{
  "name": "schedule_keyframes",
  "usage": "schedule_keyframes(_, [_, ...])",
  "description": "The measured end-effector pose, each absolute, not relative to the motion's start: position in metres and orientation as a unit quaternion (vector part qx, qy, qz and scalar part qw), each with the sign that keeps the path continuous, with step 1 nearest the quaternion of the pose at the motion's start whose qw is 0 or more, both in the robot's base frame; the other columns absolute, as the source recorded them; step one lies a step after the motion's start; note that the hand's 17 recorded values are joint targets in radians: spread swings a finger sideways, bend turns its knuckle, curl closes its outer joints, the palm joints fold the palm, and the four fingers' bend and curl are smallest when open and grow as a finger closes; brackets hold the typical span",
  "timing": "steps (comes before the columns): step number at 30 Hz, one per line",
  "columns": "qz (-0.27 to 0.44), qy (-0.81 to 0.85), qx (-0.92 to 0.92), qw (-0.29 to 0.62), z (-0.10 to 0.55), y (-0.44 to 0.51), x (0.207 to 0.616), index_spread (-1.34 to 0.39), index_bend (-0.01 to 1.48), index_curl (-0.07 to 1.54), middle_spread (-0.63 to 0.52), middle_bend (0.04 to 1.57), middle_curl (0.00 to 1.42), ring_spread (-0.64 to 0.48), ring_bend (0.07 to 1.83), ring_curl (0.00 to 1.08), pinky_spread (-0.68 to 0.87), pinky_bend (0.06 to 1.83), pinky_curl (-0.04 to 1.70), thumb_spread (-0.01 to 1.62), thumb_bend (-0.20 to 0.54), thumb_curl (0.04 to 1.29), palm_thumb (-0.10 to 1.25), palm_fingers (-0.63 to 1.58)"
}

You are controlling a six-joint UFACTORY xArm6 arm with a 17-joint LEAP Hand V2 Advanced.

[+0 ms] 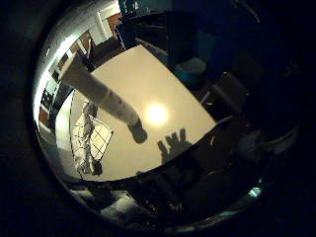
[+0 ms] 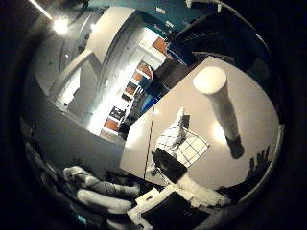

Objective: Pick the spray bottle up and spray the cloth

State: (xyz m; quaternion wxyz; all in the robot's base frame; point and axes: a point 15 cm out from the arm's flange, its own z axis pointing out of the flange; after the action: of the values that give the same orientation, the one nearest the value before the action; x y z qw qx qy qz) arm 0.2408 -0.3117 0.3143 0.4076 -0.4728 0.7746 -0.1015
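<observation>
From the little finger side palm view, the tabletop [image 1: 148,69] lies well below the palm, pale and lit by a bright glare spot. The white spray bottle stands upright on the tabletop, its dark shadow at its base, and the shadow of the fingers falls on the tabletop nearby. The checked cloth [image 1: 91,136] lies crumpled beside the bottle, well apart from the palm. The spray bottle can be made out for certain here.

From the thumb side palm view, the same bottle stands upright on the tabletop, and white and black parts of the robot hand show near the view's edge. The cloth sits between them on the surface, with a dark part of the robot hand at its edge.

The robot hand looks released, fingers extended and holding nothing. Judging from this, the pick-up is not yet done, and the hand must move to the bottle beside the cloth.
</observation>
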Motion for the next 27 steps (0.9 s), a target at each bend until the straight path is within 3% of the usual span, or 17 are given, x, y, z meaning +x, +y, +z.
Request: schedule_keyframes(27, [-0.092,0.767,-0.407,0.488,0.247,-0.319,0.247,-0.10,0.15,0.27,0.18,0.32,0.35,0.20,0.50,0.25,0.37,0.43,0.27,1.03,-0.022,0.35,0.66,0.16])
